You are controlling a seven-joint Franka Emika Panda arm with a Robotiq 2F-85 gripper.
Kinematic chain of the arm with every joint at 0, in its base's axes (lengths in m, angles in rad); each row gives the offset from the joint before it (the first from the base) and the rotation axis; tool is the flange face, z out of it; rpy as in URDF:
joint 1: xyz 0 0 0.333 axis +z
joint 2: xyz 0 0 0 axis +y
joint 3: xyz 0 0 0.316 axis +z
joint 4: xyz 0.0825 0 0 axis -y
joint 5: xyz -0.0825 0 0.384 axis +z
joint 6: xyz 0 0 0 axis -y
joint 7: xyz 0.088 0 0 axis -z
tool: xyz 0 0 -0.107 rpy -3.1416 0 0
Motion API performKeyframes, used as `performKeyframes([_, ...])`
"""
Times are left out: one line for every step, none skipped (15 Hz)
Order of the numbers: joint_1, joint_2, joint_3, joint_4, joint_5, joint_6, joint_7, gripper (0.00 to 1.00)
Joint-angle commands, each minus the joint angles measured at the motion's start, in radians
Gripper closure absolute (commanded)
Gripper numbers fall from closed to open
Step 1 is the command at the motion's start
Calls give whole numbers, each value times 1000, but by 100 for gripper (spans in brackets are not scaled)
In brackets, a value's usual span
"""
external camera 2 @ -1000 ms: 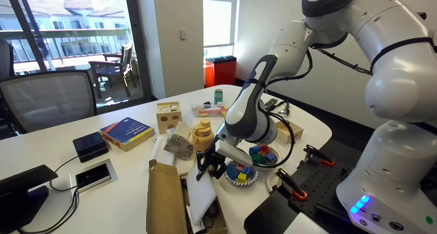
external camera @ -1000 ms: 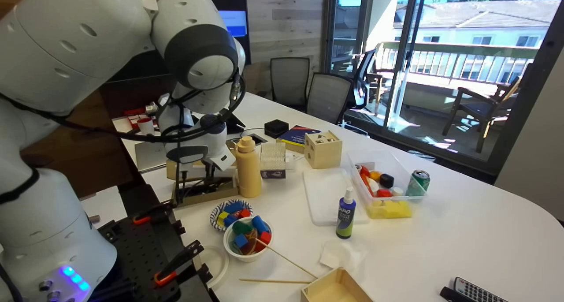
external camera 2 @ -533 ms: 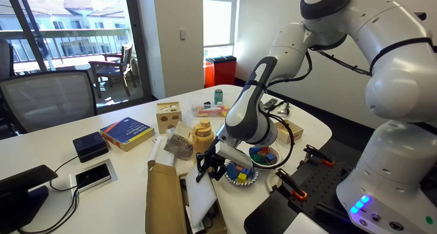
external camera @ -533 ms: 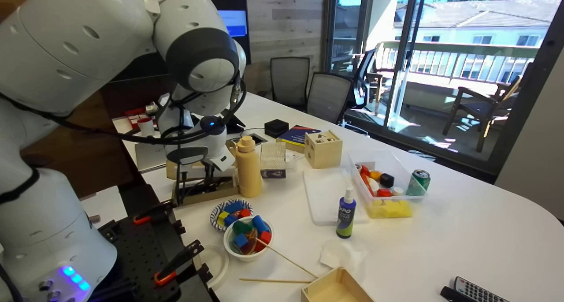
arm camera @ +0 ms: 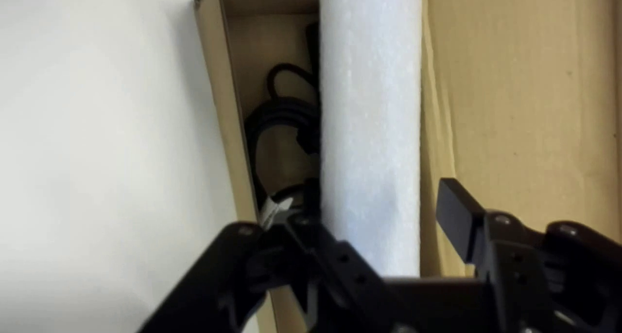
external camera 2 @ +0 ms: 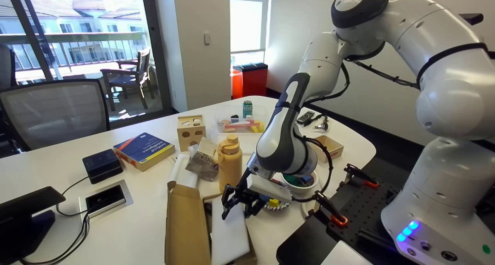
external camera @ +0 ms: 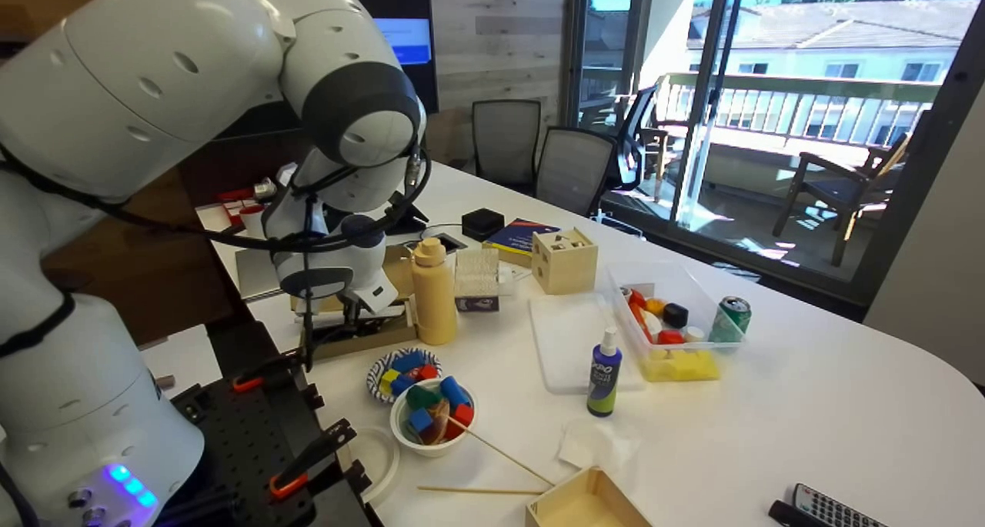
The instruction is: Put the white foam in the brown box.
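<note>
In the wrist view the gripper [arm camera: 382, 210] has its fingers [arm camera: 456, 216] spread, the foam [arm camera: 371, 104] between them, with a gap showing on the side of the flap [arm camera: 520, 104]. The foam lies lengthwise in the box [arm camera: 229, 119], beside black cable [arm camera: 282, 110]. In an exterior view the gripper is over the foam, toward the end nearer the bottle [external camera 2: 231, 168]. In an exterior view bowls [external camera: 429, 449] of blocks [external camera: 421, 419] stand near the box.

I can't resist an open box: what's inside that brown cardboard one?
A coiled black cable shows inside the brown box. The white foam covers much of the opening, so what lies beneath it can't be seen.
</note>
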Motion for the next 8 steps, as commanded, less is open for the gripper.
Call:
performKeyframes([77,-22,-24,-9,41,-4,70,5])
performKeyframes([95,-26,-31,-13,51,-4,81,1])
performKeyframes([113,-31,-36,-15,67,-4,95,0])
performKeyframes([133,-37,-41,-20,87,-4,107,0])
performKeyframes([152,-51,-47,-26,110,-8,125,0])
performKeyframes([168,-61,-52,-30,131,-10,136,0])
performKeyframes([187,-76,-59,-34,157,-12,150,0])
performKeyframes([203,-88,-65,-35,177,-18,159,0])
